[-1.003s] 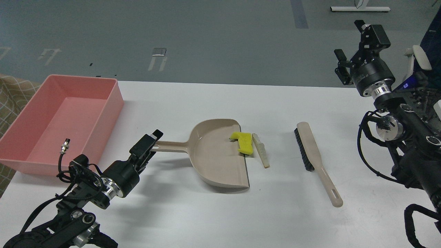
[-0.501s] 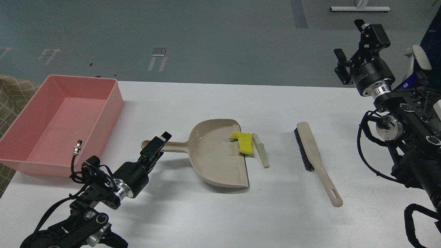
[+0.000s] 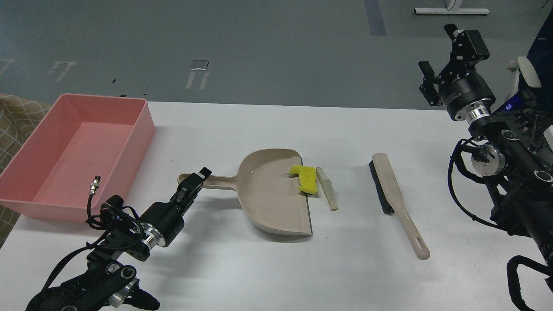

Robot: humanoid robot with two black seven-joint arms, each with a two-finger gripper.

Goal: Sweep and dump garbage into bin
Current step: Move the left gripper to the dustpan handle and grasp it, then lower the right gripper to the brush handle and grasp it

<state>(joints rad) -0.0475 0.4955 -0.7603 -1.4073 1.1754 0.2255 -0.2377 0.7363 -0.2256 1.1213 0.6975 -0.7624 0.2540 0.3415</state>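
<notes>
The left gripper (image 3: 195, 180) is seen at the end of the beige dustpan's (image 3: 276, 198) handle, though whether its fingers are clamped cannot be told. The yellow sponge chunk (image 3: 306, 178) is found on the pan's front lip, the pale bread slice (image 3: 326, 188) just beside it on the white table (image 3: 345, 268), with the pink bin (image 3: 77, 155) well apart at the left. The right gripper (image 3: 440, 60) is held high with fingers apart, the brush (image 3: 391, 194) lying untouched below.

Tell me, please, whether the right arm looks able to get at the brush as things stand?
Probably yes. The brush lies alone on bare table, apart from the bread slice, with nothing on it; the right gripper is raised on that side, fingers spread.
</notes>
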